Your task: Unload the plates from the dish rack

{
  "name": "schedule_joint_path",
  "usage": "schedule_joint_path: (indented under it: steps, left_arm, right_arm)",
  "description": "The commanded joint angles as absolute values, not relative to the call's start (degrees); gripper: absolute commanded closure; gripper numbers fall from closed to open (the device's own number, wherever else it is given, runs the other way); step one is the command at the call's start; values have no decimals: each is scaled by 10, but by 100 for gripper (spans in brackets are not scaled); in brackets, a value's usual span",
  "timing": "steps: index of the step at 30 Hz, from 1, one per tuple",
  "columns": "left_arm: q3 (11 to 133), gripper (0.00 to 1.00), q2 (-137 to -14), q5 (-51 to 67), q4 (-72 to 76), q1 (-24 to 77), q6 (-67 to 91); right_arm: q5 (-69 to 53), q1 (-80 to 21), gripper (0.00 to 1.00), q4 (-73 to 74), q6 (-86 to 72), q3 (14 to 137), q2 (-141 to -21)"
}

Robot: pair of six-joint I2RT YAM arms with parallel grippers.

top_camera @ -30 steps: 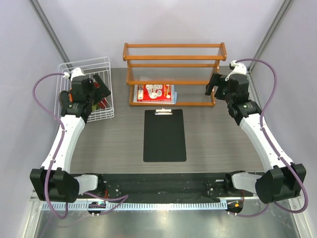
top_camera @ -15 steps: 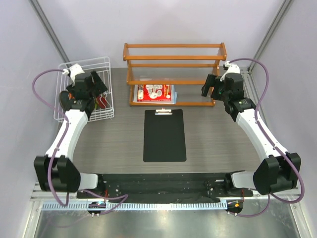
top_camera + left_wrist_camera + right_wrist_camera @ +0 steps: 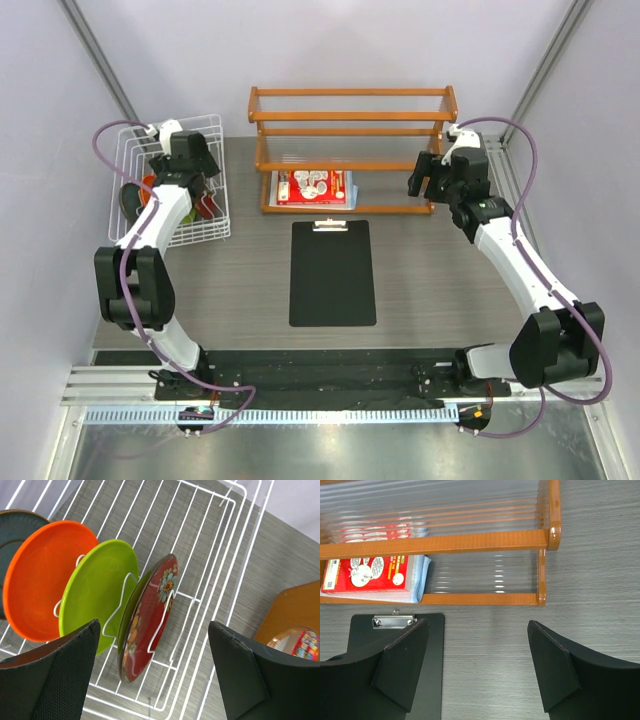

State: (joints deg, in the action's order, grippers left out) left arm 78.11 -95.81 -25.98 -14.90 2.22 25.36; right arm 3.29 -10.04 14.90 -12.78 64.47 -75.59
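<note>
The white wire dish rack (image 3: 217, 128) stands at the far left of the table. In the left wrist view the rack (image 3: 235, 570) holds the plates upright between its tines: teal (image 3: 11, 530), orange (image 3: 42, 575), lime green (image 3: 95, 592) and dark red floral (image 3: 150, 612). My left gripper (image 3: 202, 168) hangs open above the rack; its view (image 3: 150, 677) shows the red plate's lower edge between its fingers, not touched. My right gripper (image 3: 421, 177) is open and empty above bare table by the shelf's right end, as its own view (image 3: 477, 672) shows.
An orange-brown wooden slatted shelf (image 3: 350, 118) stands at the back centre, with a red booklet (image 3: 314, 186) under it. A black clipboard (image 3: 333, 272) lies mid-table; its corner shows in the right wrist view (image 3: 435, 680). The rack's wire walls rise around the plates.
My left gripper has moved farther back and right over the rack, its arm folding in. My right gripper shifted slightly left toward the shelf end. Both stayed open.
</note>
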Motion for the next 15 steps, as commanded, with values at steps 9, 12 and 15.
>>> schedule_joint_path:
  steps: [9,12,15]
  left_arm:
    - [768,23,-987,-240,-113,-20,294]
    - [766,32,-1000,-230,-114,-26,297]
    - [755,44,-1002,-220,-106,-28,307]
  right_arm:
    - [32,-102,17,128,-113,650,-784]
    - [32,-101,18,129,-114,650,-786]
    - [33,-102,18,129,-114,649,-786]
